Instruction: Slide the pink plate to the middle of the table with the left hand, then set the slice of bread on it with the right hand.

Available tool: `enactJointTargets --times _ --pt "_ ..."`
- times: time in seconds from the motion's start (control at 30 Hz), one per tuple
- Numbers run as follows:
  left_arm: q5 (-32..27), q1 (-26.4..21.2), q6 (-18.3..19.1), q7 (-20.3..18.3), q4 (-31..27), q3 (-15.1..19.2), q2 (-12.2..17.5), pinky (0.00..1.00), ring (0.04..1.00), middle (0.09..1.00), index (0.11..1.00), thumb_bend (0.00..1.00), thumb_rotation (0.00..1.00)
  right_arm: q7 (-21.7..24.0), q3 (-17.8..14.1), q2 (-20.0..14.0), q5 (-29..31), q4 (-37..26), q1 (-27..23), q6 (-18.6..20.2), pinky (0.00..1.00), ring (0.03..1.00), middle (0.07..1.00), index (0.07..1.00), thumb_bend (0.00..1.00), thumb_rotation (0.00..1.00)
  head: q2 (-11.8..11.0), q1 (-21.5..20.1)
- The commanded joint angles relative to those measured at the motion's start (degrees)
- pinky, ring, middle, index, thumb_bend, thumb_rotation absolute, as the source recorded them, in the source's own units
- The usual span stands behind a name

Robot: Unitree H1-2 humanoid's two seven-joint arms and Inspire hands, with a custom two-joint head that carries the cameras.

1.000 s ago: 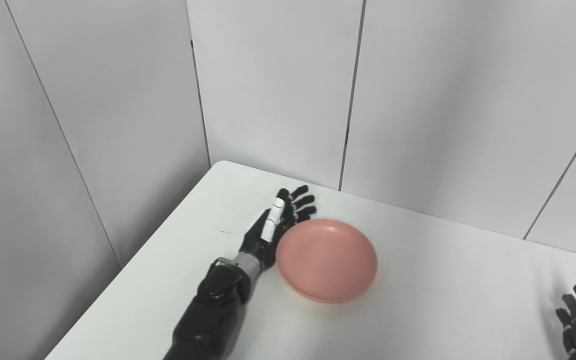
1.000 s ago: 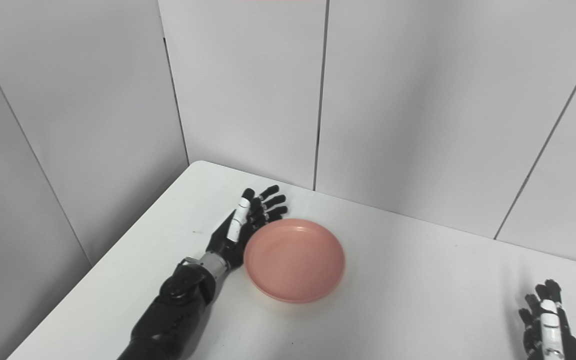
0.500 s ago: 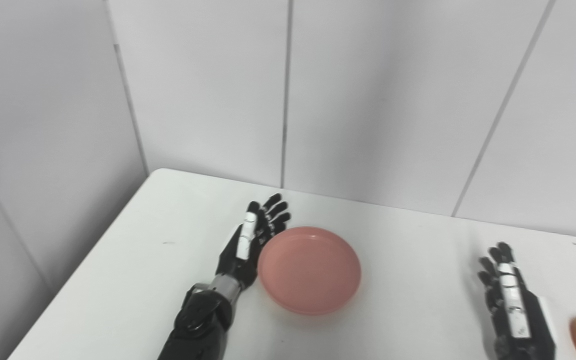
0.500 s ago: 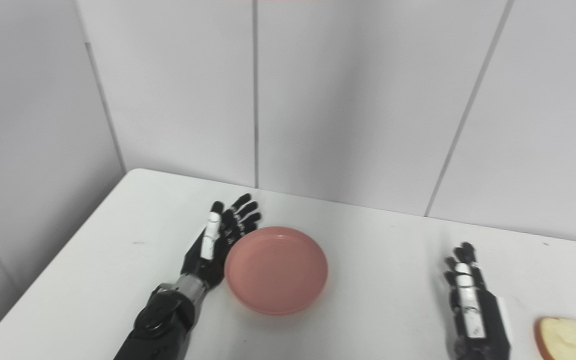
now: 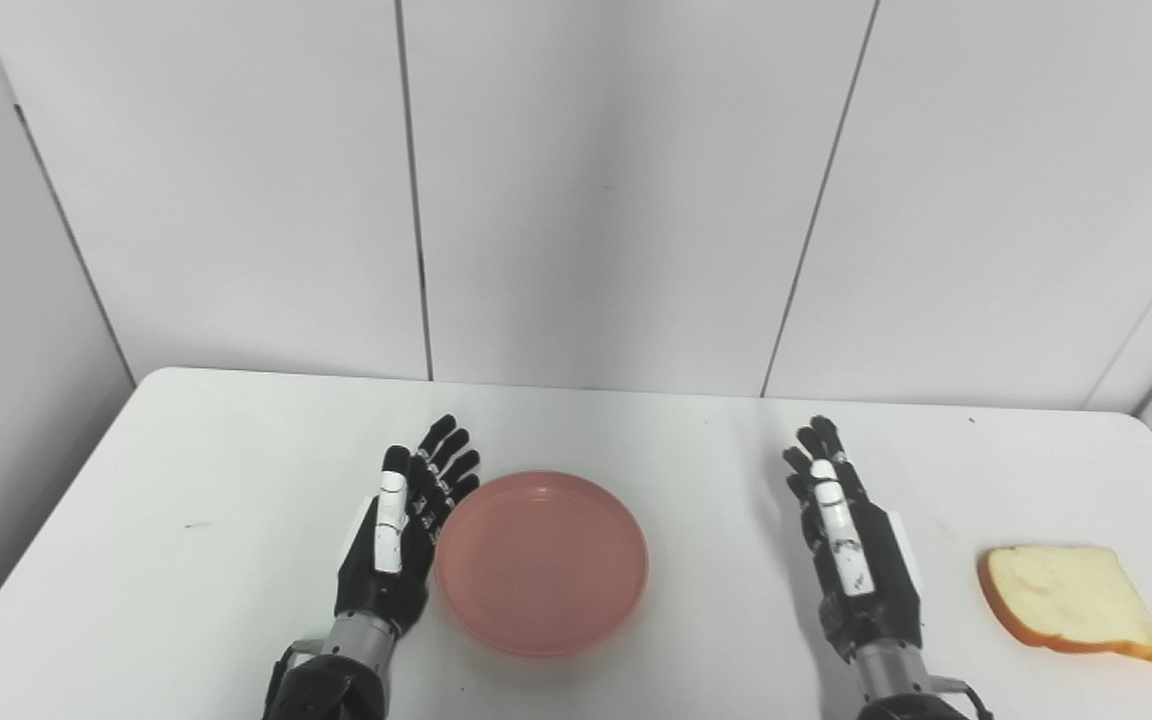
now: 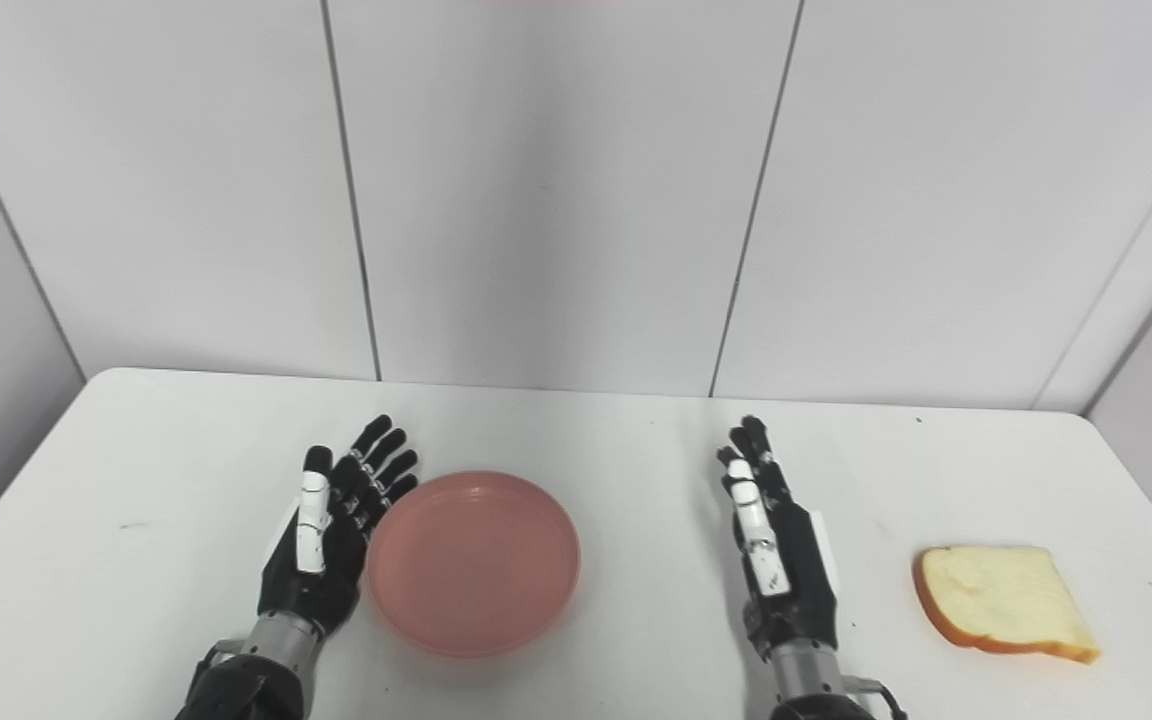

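On the white counter (image 5: 186, 480), near its middle and slightly left of centre: one pink plate (image 5: 542, 562), round, shallow, with a raised rim, lying flat and carrying nothing.

Left of the plate: left hand (image 5: 398, 535), black with a white strip along one finger, set on edge with the palm turned toward the plate. Its fingers (image 5: 448, 462) are straight and spread apart, pointing toward the back wall; the hand holds nothing. The palm side lies right against the plate's left rim; whether it actually presses on the rim cannot be told. The forearm enters from the bottom edge.

Right of the plate, well apart from it: right hand (image 6: 778, 555), same black build with white markings, also set on edge with its fingers (image 6: 748, 445) extended and loosely apart, grasping nothing. It stands between the plate and the bread, touching neither.

Far right of the counter: one slice of bread (image 6: 1004, 603), pale crumb with an orange-brown crust along its left and near edges, lying flat, off the plate and clear of both hands.

Behind the counter: grey wall panels (image 5: 596, 190) with dark vertical seams.
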Motion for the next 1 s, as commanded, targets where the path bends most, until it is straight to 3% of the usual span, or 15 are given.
enactJointTargets --times 0.0,0.43,0.97 --pt "-0.80 1.16 -1.25 -0.12 -1.26 -0.26 -1.35 0.93 0.924 0.933 0.887 0.76 0.99 -0.28 0.19 0.33 -0.14 -2.51 -2.05 0.39 0.99 0.952 0.955 0.956 0.61 0.78 0.83 -0.48" --pt "1.33 3.06 -2.24 1.09 -2.47 -1.78 -3.11 0.92 0.922 0.949 0.864 0.76 0.94 -1.39 0.36 0.47 -0.14 -5.09 -2.77 3.14 0.99 0.950 0.960 0.948 0.64 0.76 4.20 -0.39" --pt "2.28 3.18 -5.13 0.09 0.16 -4.23 -3.08 0.89 0.918 0.956 0.875 0.80 0.92 -1.25 -0.04 -0.25 0.43 -6.30 -2.43 4.15 0.98 0.946 0.964 0.956 0.62 0.77 3.76 0.59"
